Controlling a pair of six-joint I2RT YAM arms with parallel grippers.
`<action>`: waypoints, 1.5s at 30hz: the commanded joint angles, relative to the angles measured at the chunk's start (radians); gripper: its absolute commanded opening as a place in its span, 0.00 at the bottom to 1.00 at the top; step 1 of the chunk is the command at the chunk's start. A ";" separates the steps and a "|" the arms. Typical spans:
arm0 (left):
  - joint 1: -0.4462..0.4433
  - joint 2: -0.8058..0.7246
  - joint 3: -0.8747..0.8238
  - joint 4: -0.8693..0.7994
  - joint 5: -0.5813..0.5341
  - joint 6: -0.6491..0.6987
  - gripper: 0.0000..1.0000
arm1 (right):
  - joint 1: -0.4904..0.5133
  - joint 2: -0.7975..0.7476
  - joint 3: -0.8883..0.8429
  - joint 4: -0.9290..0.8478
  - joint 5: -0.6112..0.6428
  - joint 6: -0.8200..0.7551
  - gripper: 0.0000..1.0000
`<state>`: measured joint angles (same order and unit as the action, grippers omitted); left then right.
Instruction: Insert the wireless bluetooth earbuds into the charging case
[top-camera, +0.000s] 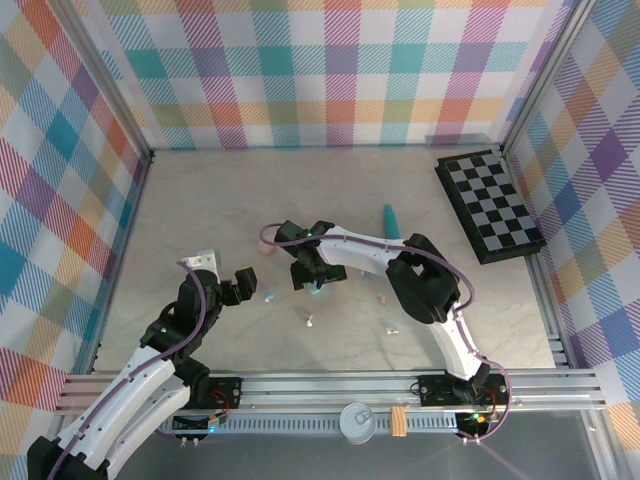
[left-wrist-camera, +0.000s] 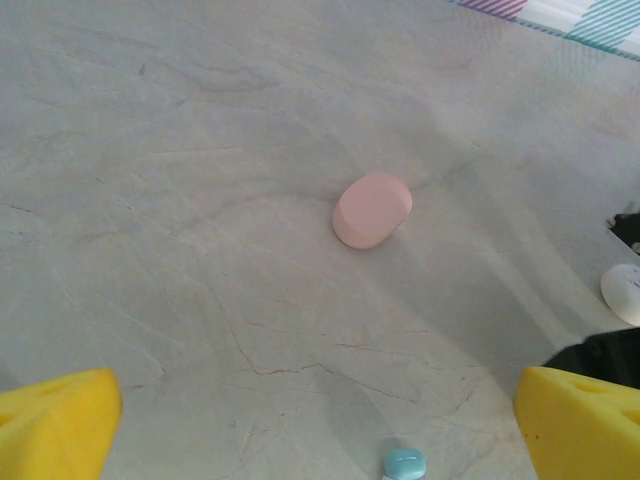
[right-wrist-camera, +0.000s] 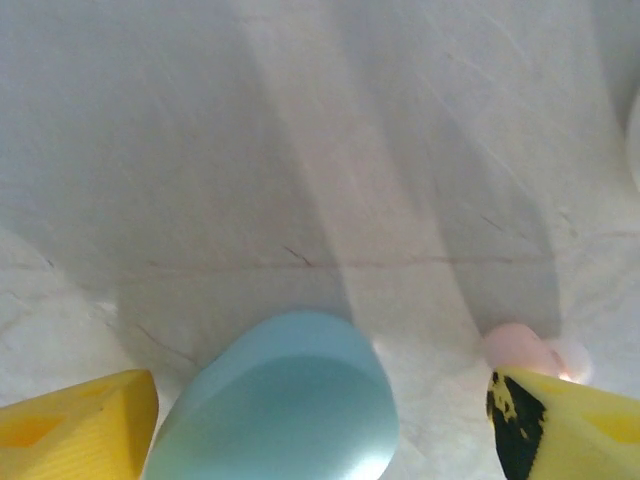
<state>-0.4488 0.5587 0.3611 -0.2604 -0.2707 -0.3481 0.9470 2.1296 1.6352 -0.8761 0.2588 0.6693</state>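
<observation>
Your right gripper (right-wrist-camera: 320, 400) has its yellow fingers (right-wrist-camera: 80, 425) spread wide. The light blue case (right-wrist-camera: 275, 400) lies closed on the table (right-wrist-camera: 300, 150) between them. In the right wrist view the case sits hard against the finger on the left side, and I cannot tell whether they touch. A clear gap shows between the case and the other finger, so you are not gripping it. Just beside the tip of that other finger lies a pink earbud (right-wrist-camera: 520, 345).

Your left gripper (left-wrist-camera: 320, 420) is also spread to its widest and holds nothing. In the left wrist view a light blue earbud (left-wrist-camera: 404, 463) lies on the table at the bottom edge, between its fingers (left-wrist-camera: 55, 425) and nearer the one on the right side. Farther ahead the pink case (left-wrist-camera: 372, 210) rests closed and well apart from both fingers. A white case (left-wrist-camera: 625, 292) is cut off at the right edge.

From above, the right gripper (top-camera: 315, 280) hangs over the light blue case (top-camera: 316, 291) near the middle of the table. The left gripper (top-camera: 240, 288) is to its left, with the light blue earbud (top-camera: 268, 297) between the two. A white earbud (top-camera: 309, 320) lies nearer the arm bases. A teal stick (top-camera: 391, 222) and a chessboard (top-camera: 490, 205) lie farther out on your right.
</observation>
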 joint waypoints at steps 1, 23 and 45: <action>0.004 -0.011 -0.010 0.002 0.019 0.015 1.00 | 0.010 -0.055 -0.018 -0.035 0.028 0.026 0.83; 0.005 0.007 0.001 0.008 0.030 0.029 1.00 | 0.013 0.034 0.023 0.004 -0.001 0.072 0.57; 0.004 0.010 -0.002 0.009 0.031 0.024 1.00 | -0.015 0.114 0.143 0.015 -0.033 0.045 0.55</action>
<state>-0.4488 0.5682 0.3611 -0.2600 -0.2470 -0.3397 0.9405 2.2169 1.7485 -0.8539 0.2447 0.7181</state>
